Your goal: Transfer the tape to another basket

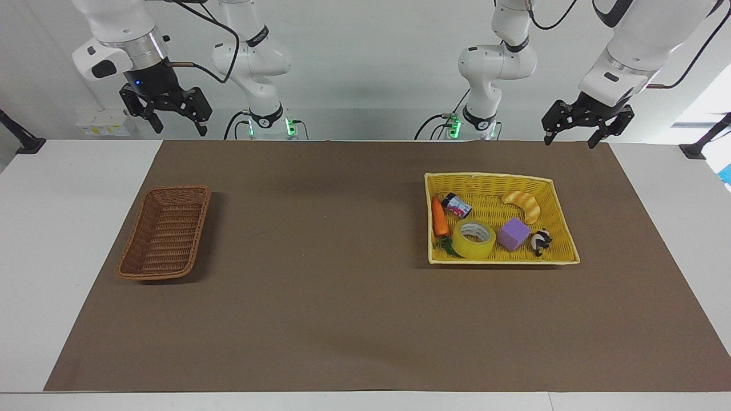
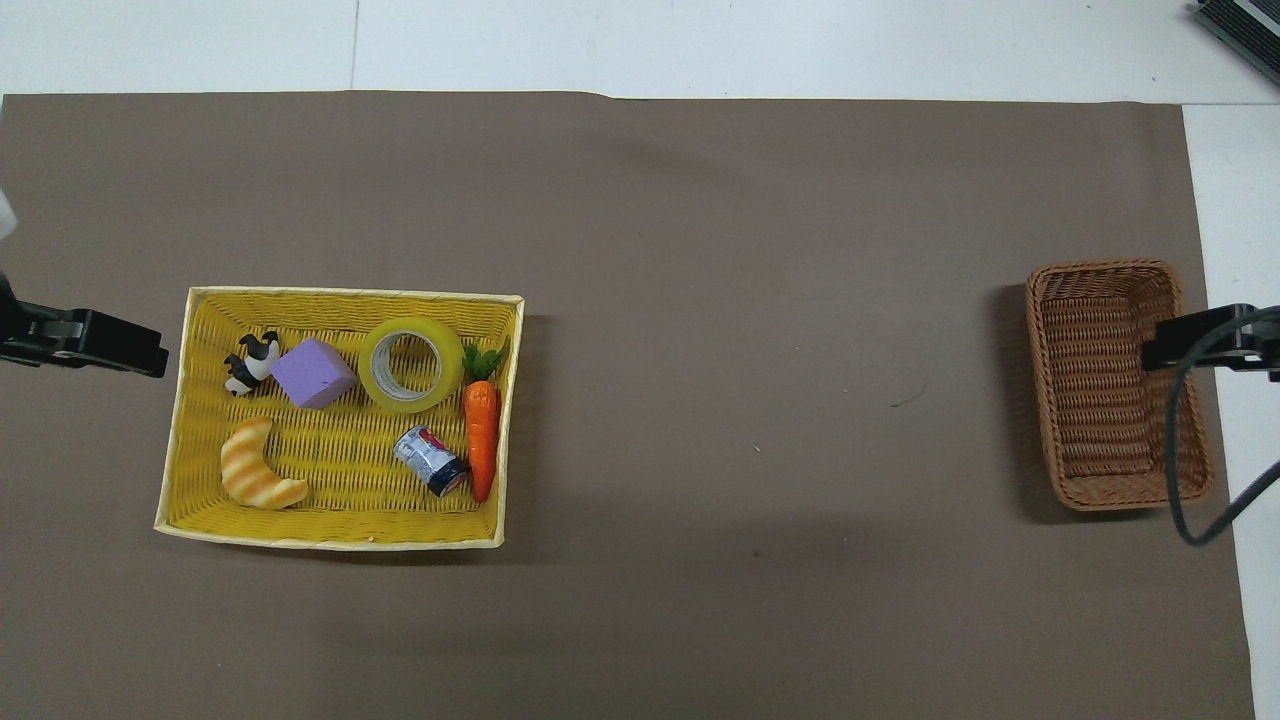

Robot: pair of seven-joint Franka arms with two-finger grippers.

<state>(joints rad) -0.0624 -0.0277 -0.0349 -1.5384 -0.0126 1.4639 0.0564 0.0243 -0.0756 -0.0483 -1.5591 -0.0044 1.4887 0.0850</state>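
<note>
The tape (image 1: 474, 238) is a yellow roll with a white core. It lies flat in the bright yellow basket (image 1: 491, 177), along the side farther from the robots, between a purple cube (image 1: 513, 234) and a carrot (image 1: 439, 218). It also shows in the overhead view (image 2: 411, 365). The brown wicker basket (image 1: 165, 234) stands empty toward the right arm's end of the table, also seen from overhead (image 2: 1115, 385). My left gripper (image 1: 571, 140) hangs open and empty, raised over the mat's end by the yellow basket. My right gripper (image 1: 179, 128) hangs open and empty, raised at the right arm's end.
The yellow basket (image 2: 350, 296) also holds a croissant (image 2: 258, 470), a small can (image 2: 432, 460), a panda toy (image 2: 250, 362), the carrot (image 2: 481, 435) and the cube (image 2: 313, 372). A brown mat (image 1: 320, 285) covers the table between the two baskets.
</note>
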